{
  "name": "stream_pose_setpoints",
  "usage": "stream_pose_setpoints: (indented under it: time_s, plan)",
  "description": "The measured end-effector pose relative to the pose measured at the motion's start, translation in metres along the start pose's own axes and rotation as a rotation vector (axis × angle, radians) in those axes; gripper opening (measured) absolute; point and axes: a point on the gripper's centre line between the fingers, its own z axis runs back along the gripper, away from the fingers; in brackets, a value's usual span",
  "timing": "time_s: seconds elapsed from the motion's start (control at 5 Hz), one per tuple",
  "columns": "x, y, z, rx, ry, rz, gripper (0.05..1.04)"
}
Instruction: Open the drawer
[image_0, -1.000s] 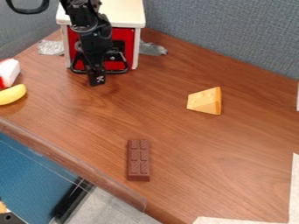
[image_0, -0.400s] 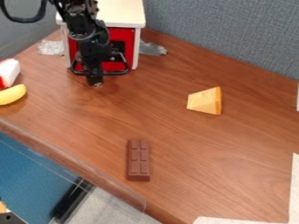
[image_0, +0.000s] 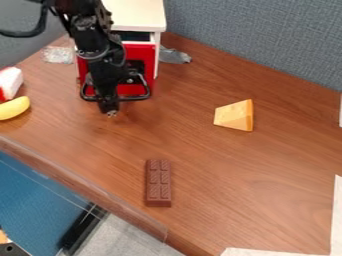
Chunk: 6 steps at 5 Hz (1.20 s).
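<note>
The black gripper (image_0: 109, 111) hangs in front of the small white cabinet (image_0: 137, 14), pointing down close to the table. Its lower part is at the black wire handle (image_0: 139, 95) of the red drawer (image_0: 137, 52), covering the handle's middle. The drawer stands partly pulled out, with a dark gap between its front and the cabinet's top. How the gripper touches the handle is hidden behind the arm.
A yellow banana (image_0: 14, 107) and a red-and-white block (image_0: 9, 83) lie at the left. A cheese wedge (image_0: 234, 115) is right of centre, and a chocolate bar (image_0: 158, 183) is nearer the front edge. A grey partition (image_0: 260, 40) stands behind.
The gripper has come forward, away from the cabinet, tilting on the way. The red drawer front and its handle have come out with it, and a gap has appeared above the drawer.
</note>
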Motion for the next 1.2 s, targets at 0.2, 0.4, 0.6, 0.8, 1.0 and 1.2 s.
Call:
stream_pose_setpoints:
  time_s: [0.2, 0.4, 0.6, 0.8, 1.0, 1.2]
  plan:
    - [-0.004, -0.015, 0.003, 0.000, -0.004, -0.015, 0.186]
    - [-0.006, -0.029, 0.004, -0.003, -0.002, -0.042, 0.161]
    - [-0.008, -0.041, 0.004, -0.016, 0.003, -0.057, 0.155]
    - [-0.010, -0.050, 0.005, -0.016, 0.008, -0.059, 0.154]
    - [-0.013, -0.056, 0.006, -0.013, 0.008, -0.066, 0.154]
    - [-0.017, -0.061, 0.007, -0.003, 0.004, -0.071, 0.154]
